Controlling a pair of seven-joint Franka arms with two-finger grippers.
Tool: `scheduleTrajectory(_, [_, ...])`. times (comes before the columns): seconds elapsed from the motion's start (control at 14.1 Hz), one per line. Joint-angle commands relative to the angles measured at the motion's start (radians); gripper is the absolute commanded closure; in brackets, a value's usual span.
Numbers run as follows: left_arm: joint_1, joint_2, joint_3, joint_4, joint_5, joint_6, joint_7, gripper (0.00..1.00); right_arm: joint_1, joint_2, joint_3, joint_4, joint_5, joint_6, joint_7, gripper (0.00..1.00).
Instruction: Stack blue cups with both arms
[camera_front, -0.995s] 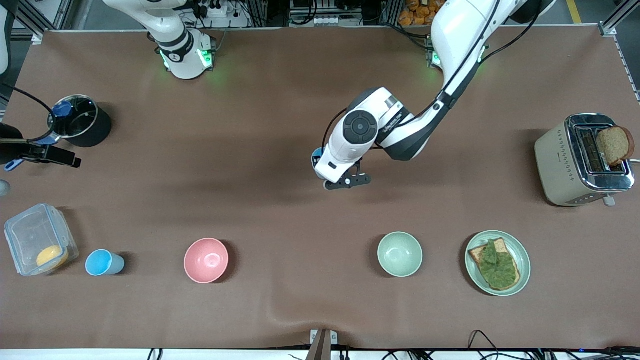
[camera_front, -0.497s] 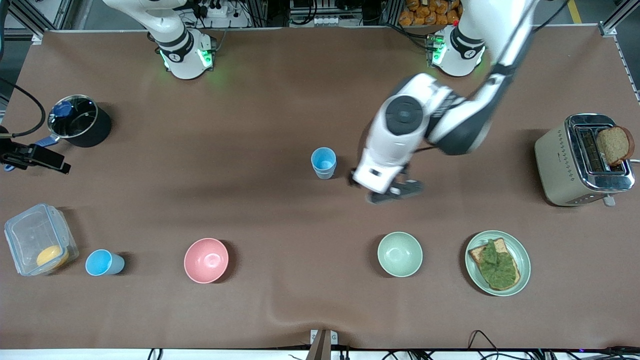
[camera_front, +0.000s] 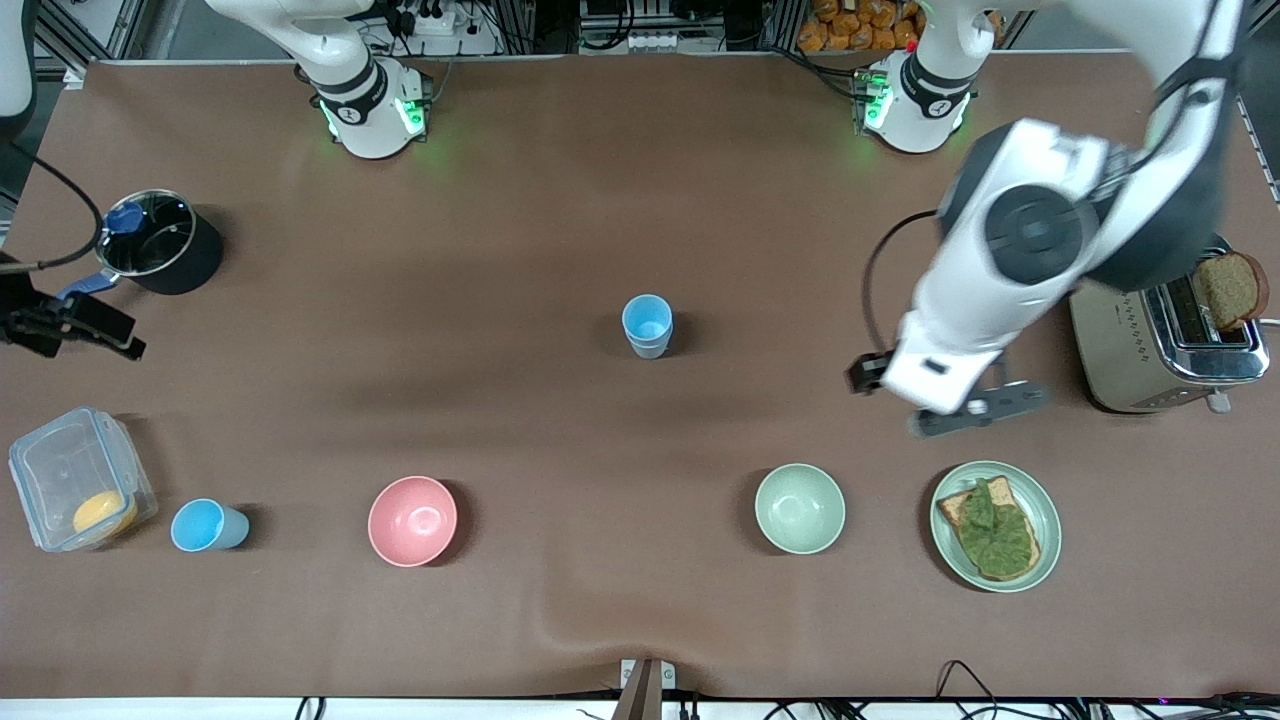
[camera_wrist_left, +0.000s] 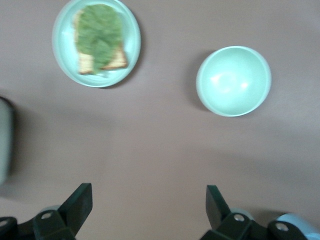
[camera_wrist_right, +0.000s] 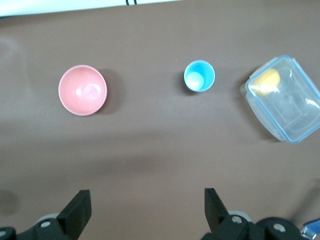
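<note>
A light-blue cup (camera_front: 648, 322) stands mid-table and looks nested in a second one. Another blue cup (camera_front: 207, 526) stands near the front camera at the right arm's end, between the clear box and the pink bowl; it also shows in the right wrist view (camera_wrist_right: 199, 75). My left gripper (camera_front: 945, 400) is open and empty, up over bare table between the toaster and the mid-table cups; its wrist view (camera_wrist_left: 148, 207) shows only table between the fingers. My right gripper (camera_front: 75, 328) is open and empty over the table's edge by the black pot, its wrist view (camera_wrist_right: 147, 210) showing bare table between the fingers.
A pink bowl (camera_front: 412, 520) and a pale green bowl (camera_front: 799, 508) stand in the near row. A plate with toast and greens (camera_front: 996, 526) is beside the green bowl. A toaster (camera_front: 1165, 320), a black pot (camera_front: 160, 255) and a clear box (camera_front: 75, 478) stand at the table's ends.
My left arm has swung away from over the mid-table cups toward the toaster, leaving the cups standing uncovered. My right gripper has barely moved.
</note>
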Motion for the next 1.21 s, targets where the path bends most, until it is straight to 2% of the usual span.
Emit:
scheduleTrajectory(0.0, [0.074,-0.111,-0.01,-0.031,0.002,-0.087,0.104,0.0,-0.092,-0.112,0.103,-0.129,-0.005,0.034,-0.01,0.0])
scheduleTrajectory(0.14, [0.117,-0.219,0.028,-0.081,-0.079,-0.098,0.235,0.0,-0.091,-0.117,0.102,-0.127,-0.005,0.023,-0.001,0.0])
scheduleTrajectory(0.28, [0.033,-0.328,0.181,-0.141,-0.144,-0.141,0.347,0.0,-0.054,-0.117,0.085,-0.126,-0.009,0.018,0.002,0.0])
scheduleTrajectory(0.36, [0.013,-0.362,0.241,-0.162,-0.167,-0.149,0.395,0.0,-0.037,-0.117,0.068,-0.124,-0.019,0.018,-0.001,0.0])
scheduleTrajectory(0.57, [0.006,-0.387,0.314,-0.157,-0.23,-0.187,0.443,0.0,-0.049,-0.117,0.064,-0.122,-0.014,-0.03,0.001,0.0])
scheduleTrajectory(0.71, [-0.012,-0.381,0.334,-0.15,-0.244,-0.181,0.448,0.0,-0.051,-0.108,0.065,-0.097,-0.014,-0.07,0.001,0.0])
scheduleTrajectory(0.99, [-0.003,-0.34,0.331,-0.092,-0.245,-0.187,0.506,0.0,-0.046,-0.102,0.065,-0.079,-0.02,-0.072,-0.002,0.0])
scheduleTrajectory(1.14, [-0.001,-0.344,0.323,-0.092,-0.242,-0.189,0.506,0.0,-0.049,-0.102,0.065,-0.079,-0.02,-0.074,-0.001,0.0])
